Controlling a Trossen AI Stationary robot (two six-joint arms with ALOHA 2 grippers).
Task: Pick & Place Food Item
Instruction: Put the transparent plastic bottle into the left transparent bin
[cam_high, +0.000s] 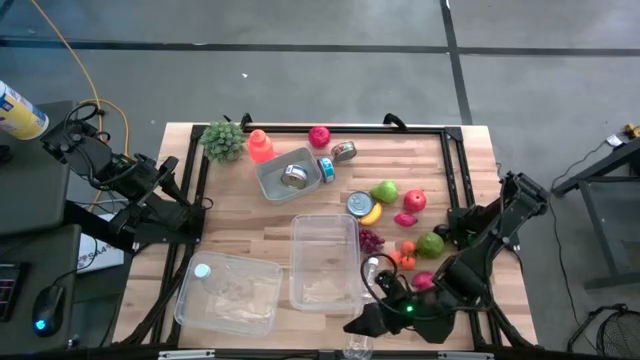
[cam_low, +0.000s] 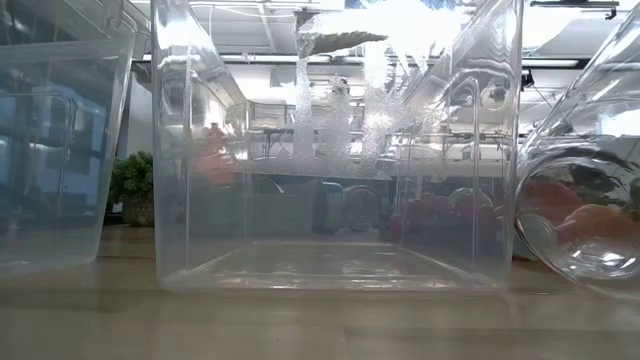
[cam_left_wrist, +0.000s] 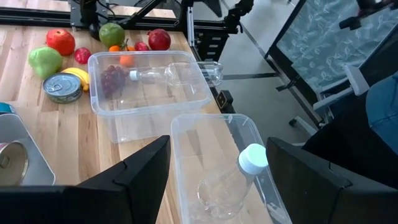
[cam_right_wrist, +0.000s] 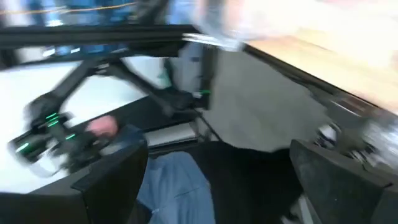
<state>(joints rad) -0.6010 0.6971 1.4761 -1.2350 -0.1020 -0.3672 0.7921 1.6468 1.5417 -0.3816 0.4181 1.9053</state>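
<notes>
My right arm (cam_high: 470, 262) reaches high above the table by the near edge, its gripper (cam_high: 362, 322) spread wide and empty just beside the middle bin (cam_high: 325, 262), my left gripper (cam_left_wrist: 217, 180) half-spread at the far-left edge, fruit (cam_high: 405, 218) lying right of that bin.

Right wrist view blurred; in low view, fruit (cam_low: 440, 215) hazy behind clear bin (cam_low: 330, 150).

- Left arm folded at the table's nine o'clock edge; left gripper (cam_left_wrist: 211, 180) fingers apart, empty.
- Right arm reaches to six o'clock edge; right gripper (cam_right_wrist: 217, 180) fingers spread wide, empty.
</notes>
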